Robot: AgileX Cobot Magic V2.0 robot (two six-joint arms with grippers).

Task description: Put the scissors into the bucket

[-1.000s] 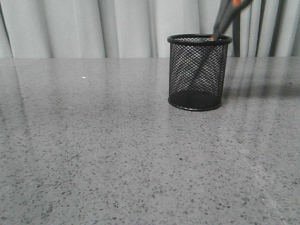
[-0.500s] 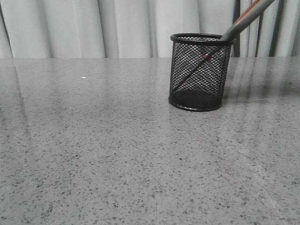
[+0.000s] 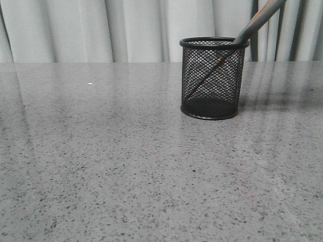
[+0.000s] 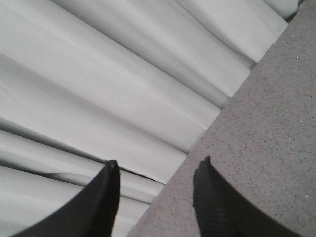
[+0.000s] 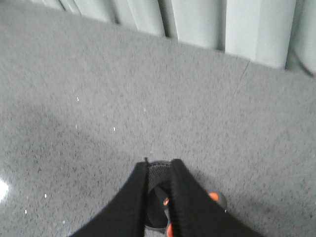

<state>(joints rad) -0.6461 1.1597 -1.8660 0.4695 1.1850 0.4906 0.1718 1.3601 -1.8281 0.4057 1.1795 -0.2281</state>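
The right gripper point(image 5: 159, 200) hovers above the small black wire-mesh bucket point(image 3: 214, 78), its fingers nearly together with nothing clearly between them. The grey-handled, orange-lined scissors point(image 3: 255, 22) lean inside, blades down, handles over the rim, so placement looks done; withdrawing upward seems next. The left gripper point(image 4: 155, 197) stands apart, empty.

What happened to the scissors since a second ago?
The scissors went from steep, with the blades already well down inside the bucket, to lying slanted in the bucket, blades running down through the mesh toward its lower left and handles leaning out over the right rim. The bucket shifted only slightly. The grey table and the curtains stayed as they were.
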